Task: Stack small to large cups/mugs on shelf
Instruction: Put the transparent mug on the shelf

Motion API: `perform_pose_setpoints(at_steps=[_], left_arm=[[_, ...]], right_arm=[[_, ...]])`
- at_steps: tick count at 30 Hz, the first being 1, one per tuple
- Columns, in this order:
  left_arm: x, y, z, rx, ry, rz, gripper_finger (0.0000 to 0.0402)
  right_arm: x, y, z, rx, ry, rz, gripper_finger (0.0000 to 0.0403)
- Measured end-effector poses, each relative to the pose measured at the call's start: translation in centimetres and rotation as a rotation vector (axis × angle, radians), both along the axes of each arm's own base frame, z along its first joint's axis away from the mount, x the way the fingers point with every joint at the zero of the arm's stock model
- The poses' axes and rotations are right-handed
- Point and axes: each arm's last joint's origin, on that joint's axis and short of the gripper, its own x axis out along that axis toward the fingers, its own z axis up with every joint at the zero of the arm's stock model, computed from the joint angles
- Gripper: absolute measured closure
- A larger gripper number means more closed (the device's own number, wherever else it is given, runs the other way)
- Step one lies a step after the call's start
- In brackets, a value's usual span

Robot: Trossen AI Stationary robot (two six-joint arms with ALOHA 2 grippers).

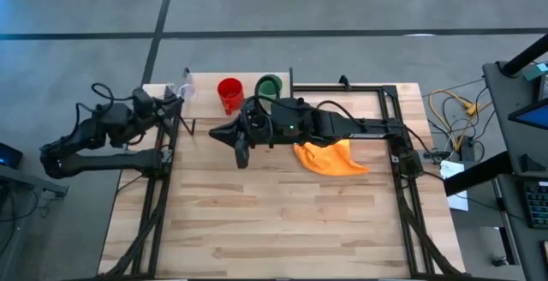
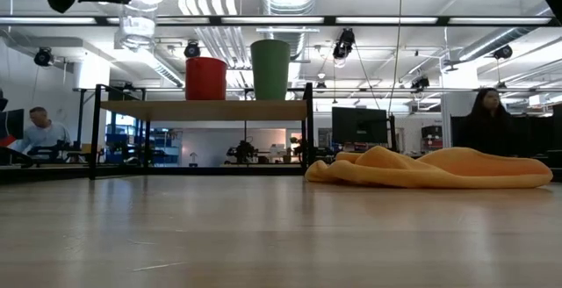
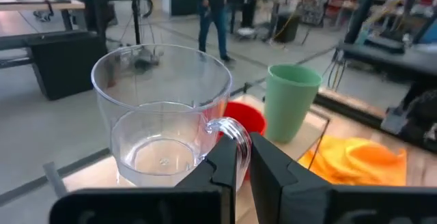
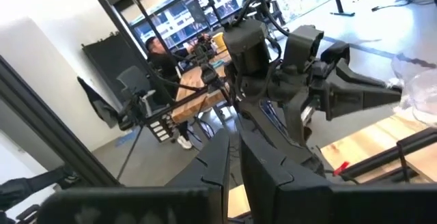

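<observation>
The left gripper point(image 3: 242, 157) pinches the handle of the clear cup point(image 3: 164, 115), its two dark fingers point(image 3: 222, 162) clamped on the thin loop, the cup upright and held over the left end of the shelf point(image 2: 204, 110). From overhead the left arm reaches in from the table's left edge, its gripper point(image 1: 174, 99) at the shelf's left end, where the clear cup point(image 1: 184, 85) shows only faintly. Nearer the middle of the butcher-block table point(image 1: 282, 221), the right arm stretches leftward from its mount, wrist turned toward the left arm, and its gripper point(image 1: 241, 154) hangs over bare wood just in front of the shelf point(image 1: 205, 103); in its own wrist view the two fingers point(image 4: 217, 157) stand close together with a narrow slit between them, holding nothing. An orange cloth point(image 1: 330, 156) lies crumpled on the table beside and partly under the right arm's forearm, close by the shelf's right end. On the shelf board, the red mug point(image 2: 206, 78) and the green cup point(image 2: 270, 69) stand upright side by side, near each other, red to the left; seen past the clear cup, the red mug point(image 3: 247, 119) is partly hidden behind it and the green cup point(image 3: 292, 101) stands just beyond. In the room behind the table, people point(image 2: 488, 121) sit at desks.
</observation>
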Motion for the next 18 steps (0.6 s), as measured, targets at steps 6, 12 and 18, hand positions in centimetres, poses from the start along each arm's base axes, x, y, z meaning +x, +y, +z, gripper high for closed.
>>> perform_pose_setpoints(at_steps=[6,12,18], left_arm=[[0.2,0.0,-1.5,-0.004,0.025,0.002,0.0398],[0.8,0.1,-3.0,-0.027,0.045,0.009,0.0398],[1.1,0.3,-4.4,-0.018,0.063,0.056,0.0398]], right_arm=[[0.0,0.2,-0.2,-0.002,0.016,0.005,0.0374],[0.0,0.2,-0.2,-0.002,0.023,0.005,0.0374],[0.0,0.2,-0.2,-0.002,0.021,0.005,0.0374]])
